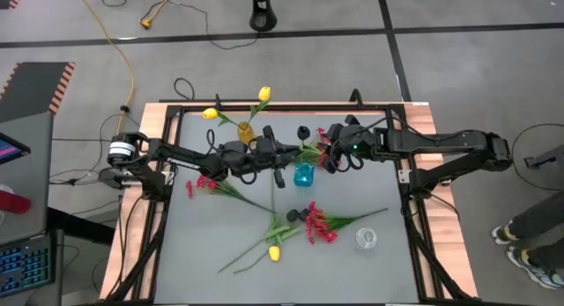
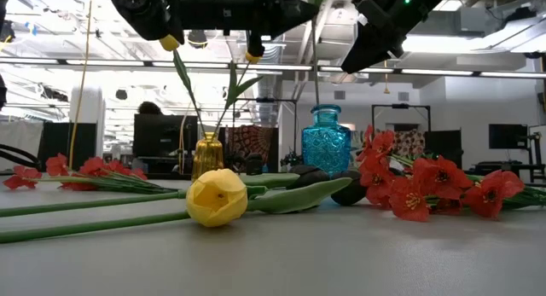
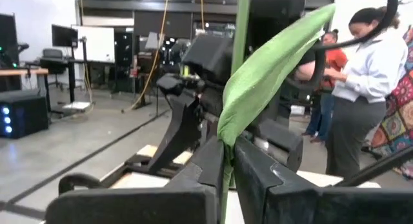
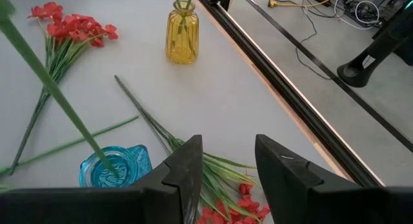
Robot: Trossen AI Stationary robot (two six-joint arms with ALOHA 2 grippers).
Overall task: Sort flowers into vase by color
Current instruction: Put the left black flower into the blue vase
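Left gripper (image 1: 280,154) jaws pinching stem (image 3: 240,30) (over blue vase (image 1: 303,175)), right gripper (image 1: 333,156) jaws spread

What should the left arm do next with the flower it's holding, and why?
Probably open the left end effector a little and let go. It pinches a green stem, and the right wrist view shows that stem's lower end already inside the blue vase, so the flower seems placed. The right end effector hangs open close by, holding nothing.

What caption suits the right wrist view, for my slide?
Open right gripper above the blue vase holding a green stem; yellow vase beyond.
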